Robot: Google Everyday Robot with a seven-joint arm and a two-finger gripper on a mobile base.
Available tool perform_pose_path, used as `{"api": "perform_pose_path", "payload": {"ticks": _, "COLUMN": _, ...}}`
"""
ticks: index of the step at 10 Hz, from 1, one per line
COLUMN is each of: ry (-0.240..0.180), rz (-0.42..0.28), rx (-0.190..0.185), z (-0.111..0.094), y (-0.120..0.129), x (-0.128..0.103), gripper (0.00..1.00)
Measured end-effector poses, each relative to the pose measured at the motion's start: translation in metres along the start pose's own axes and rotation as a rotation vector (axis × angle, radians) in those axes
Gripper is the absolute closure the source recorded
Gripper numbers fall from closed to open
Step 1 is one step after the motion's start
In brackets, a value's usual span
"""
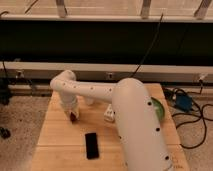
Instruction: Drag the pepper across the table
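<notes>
The pepper point(74, 117) is a tiny dark red object on the light wooden table point(55, 140), toward the left side. My gripper point(72, 114) points down at the end of the white arm and is right at the pepper, which shows just at its tip. The big white arm point(135, 125) reaches from the lower right across the table and hides the table's middle right.
A black phone point(91, 145) lies flat in front of the gripper. A white object point(109, 114) sits beside the arm at mid-table. A green round bowl point(159, 108) peeks out at the right edge. Cables point(192, 117) lie on the speckled floor to the right.
</notes>
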Motion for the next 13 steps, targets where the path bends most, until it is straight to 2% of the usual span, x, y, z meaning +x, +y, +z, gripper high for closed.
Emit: {"api": "perform_pose_path", "payload": {"ticks": 13, "ry": 0.007, "rz": 0.032, "rx": 0.005, "z": 0.0013, "y": 0.0095, "x": -0.0075, "gripper": 1.0}}
